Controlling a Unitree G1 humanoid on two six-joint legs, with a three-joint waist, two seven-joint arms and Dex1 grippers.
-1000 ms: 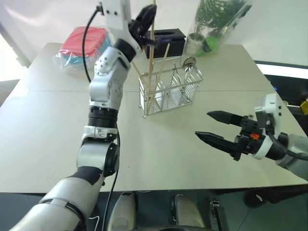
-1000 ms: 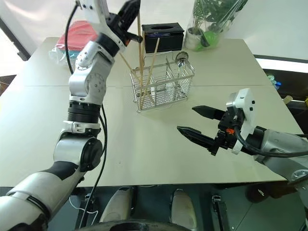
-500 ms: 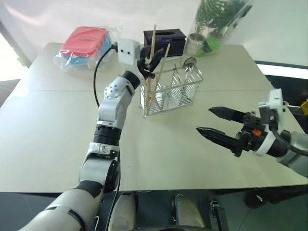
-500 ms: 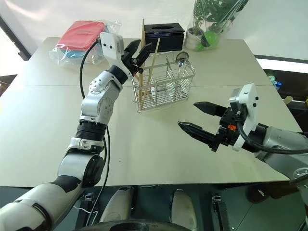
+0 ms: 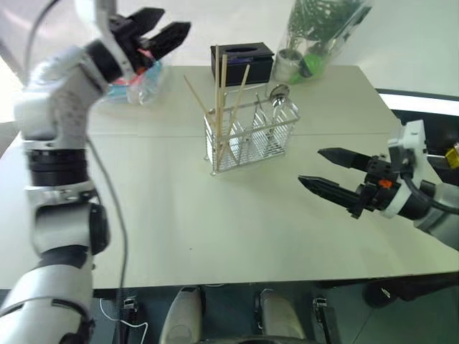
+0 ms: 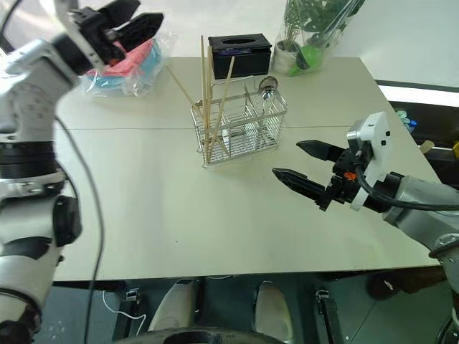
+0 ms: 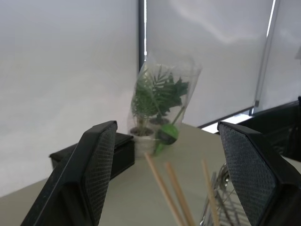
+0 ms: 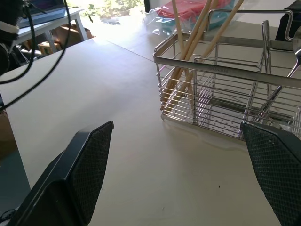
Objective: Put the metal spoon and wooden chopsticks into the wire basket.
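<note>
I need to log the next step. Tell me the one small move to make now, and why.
Probably just draw both arms back to rest. The wooden chopsticks stand in the near-left compartment of the wire basket, and the metal spoon stands at its far-right end. The left gripper is raised, jaws open and empty; the right gripper hovers open beside the basket, holding nothing.

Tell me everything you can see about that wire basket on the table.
The basket is a rectangular rack of shiny silver wire, see-through, with inner compartments. It stands upright on the pale table, in front of a black box. Several wooden chopsticks stand in the end compartment on the robot's left, leaning apart and rising well above the rim. A metal spoon stands at the other end, bowl up. Neither gripper touches it.
</note>
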